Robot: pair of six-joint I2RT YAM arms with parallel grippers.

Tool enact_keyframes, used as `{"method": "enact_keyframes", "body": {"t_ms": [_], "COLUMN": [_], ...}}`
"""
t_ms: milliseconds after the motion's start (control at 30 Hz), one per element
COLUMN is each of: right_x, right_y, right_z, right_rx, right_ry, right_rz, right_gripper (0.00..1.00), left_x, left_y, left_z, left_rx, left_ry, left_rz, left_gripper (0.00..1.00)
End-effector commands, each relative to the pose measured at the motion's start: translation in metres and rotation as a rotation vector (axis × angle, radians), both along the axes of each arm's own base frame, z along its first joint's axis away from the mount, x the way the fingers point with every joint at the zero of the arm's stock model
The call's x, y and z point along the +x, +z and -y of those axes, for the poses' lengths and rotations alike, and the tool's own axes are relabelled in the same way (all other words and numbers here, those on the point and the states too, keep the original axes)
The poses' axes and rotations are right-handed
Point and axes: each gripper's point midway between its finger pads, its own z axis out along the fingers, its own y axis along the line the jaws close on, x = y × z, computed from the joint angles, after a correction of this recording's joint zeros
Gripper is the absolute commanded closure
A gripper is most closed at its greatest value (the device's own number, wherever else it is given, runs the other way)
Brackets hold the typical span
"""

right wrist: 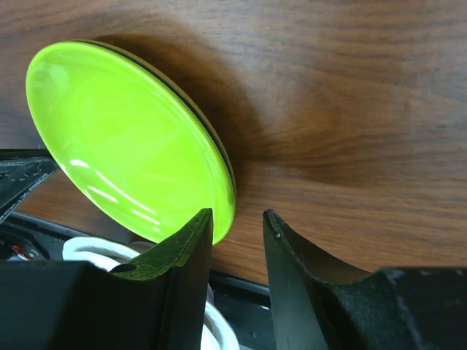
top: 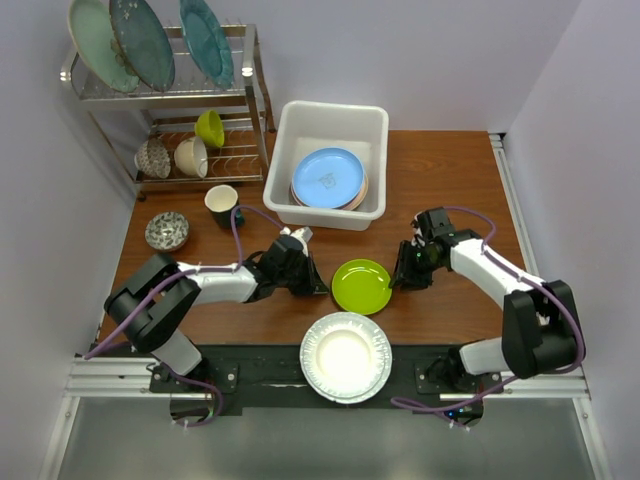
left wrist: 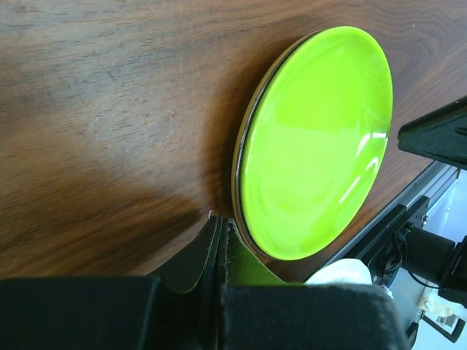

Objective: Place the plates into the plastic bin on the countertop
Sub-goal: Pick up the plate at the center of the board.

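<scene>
A lime green plate [top: 361, 286] [left wrist: 317, 138] [right wrist: 124, 135] lies on the countertop [top: 450, 180] between my two grippers. My left gripper [top: 318, 285] [left wrist: 221, 221] is shut and empty, its tip down on the wood just beside the plate's left rim. At the plate's right rim stands my right gripper [top: 403, 280] [right wrist: 238, 216], open, with one finger over the rim and the other on bare wood. A white fluted plate [top: 346, 356] sits at the near edge. The plastic bin [top: 375, 130] at the back holds a blue plate [top: 327, 177] on top of others.
A wire dish rack [top: 255, 85] at the back left carries large teal plates [top: 140, 40] and small bowls [top: 190, 155]. A dark cup [top: 221, 205] and a patterned bowl [top: 167, 231] stand on the wood left of the bin.
</scene>
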Motion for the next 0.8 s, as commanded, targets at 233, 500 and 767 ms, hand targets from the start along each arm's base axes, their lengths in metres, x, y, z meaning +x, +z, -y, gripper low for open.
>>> {"method": "enact_keyframes", "body": {"t_ms": [233,500,767], "right_x": [0.010,0.010,0.017], "right_y": [-0.010,-0.016,0.015], "right_z": [-0.008,-0.009,-0.013], "right_rx": [0.016,0.016,0.036], "right_ry": [0.023,0.029,0.039], "right_rz": [0.014,0.009,0.066], "right_gripper": [0.69,0.92,1.00], "left_x": [-0.005,-0.007,-0.008], "left_y": [0.015,0.017,0.022], "left_z": [-0.007,-0.010,-0.017], "left_rx": [-0.018,-0.007,0.009], "left_ry": [0.018,0.023,0.040], "left_rz": [0.027,0.029,0.035], "left_gripper": [1.00,1.00,1.00]}}
